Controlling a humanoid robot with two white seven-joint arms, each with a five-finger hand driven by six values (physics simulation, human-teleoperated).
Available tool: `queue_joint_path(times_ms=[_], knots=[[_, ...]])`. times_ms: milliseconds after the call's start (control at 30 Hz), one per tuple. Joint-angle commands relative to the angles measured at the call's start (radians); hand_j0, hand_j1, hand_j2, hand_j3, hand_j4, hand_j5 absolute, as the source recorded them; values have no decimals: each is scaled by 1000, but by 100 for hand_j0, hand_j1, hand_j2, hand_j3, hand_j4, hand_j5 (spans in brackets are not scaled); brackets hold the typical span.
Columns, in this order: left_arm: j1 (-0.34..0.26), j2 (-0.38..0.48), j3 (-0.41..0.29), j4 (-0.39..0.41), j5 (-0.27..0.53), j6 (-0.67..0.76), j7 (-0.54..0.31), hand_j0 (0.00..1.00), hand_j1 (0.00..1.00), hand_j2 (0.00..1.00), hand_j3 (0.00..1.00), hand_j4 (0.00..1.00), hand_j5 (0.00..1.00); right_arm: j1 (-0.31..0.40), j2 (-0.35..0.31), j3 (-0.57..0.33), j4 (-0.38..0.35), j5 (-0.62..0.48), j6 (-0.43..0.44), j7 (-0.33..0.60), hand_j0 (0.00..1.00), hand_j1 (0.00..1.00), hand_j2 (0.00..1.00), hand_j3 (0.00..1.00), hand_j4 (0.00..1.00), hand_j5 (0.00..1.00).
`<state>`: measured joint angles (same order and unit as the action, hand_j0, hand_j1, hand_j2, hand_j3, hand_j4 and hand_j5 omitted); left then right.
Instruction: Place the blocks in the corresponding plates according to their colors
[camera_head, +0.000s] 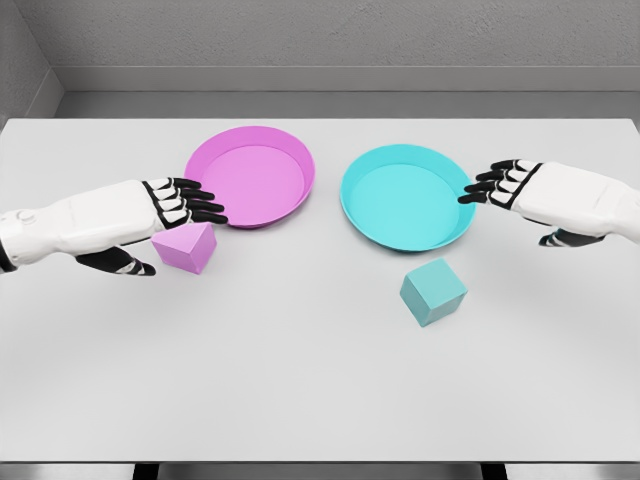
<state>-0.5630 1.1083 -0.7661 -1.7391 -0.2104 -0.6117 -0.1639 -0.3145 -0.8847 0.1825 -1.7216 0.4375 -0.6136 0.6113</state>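
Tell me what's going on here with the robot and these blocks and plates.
A robot is sorting blocks by color. Its left hand hovers open over the pink block, beside the pink plate. Its right hand is open at the edge of the blue plate. The blue block sits on the table. Both plates are empty.
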Motion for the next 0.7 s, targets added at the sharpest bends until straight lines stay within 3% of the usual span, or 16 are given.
queue_joint_path(times_ms=[0, 233, 300, 367, 433, 500, 667], knots=[[-2, 1, -7, 1, 25, 1, -2, 100, 100, 100, 100, 100, 100, 0, -2, -1, 4, 21, 3, 0, 100, 100, 100, 100, 100, 100], [-11, -7, -62, -5, 23, 3, -20, 100, 100, 100, 100, 100, 100, 32, 32, 3, -3, 37, 3, 0, 100, 100, 100, 100, 100, 100], [-12, -16, -65, -4, 22, 59, -22, 100, 100, 100, 100, 100, 100, 43, 50, 40, -4, 40, 3, 0, 100, 100, 100, 100, 100, 100], [-12, -24, -64, 0, 25, 81, -22, 100, 100, 100, 100, 100, 100, 28, 56, 132, -27, 40, 3, 0, 100, 100, 100, 100, 100, 100], [-21, -33, -64, 3, 29, 202, -20, 100, 100, 100, 100, 100, 100, 25, 56, 143, -36, 40, 3, 0, 100, 100, 100, 100, 100, 100], [-28, -48, -62, 55, 29, 185, -11, 100, 100, 100, 100, 100, 100, 23, 58, 144, -36, 40, 3, 0, 100, 100, 100, 100, 100, 100], [-25, -68, -62, 52, 36, 185, -42, 100, 100, 100, 100, 100, 100, -6, 56, 245, -36, 44, 3, 0, 100, 100, 100, 100, 100, 100]])
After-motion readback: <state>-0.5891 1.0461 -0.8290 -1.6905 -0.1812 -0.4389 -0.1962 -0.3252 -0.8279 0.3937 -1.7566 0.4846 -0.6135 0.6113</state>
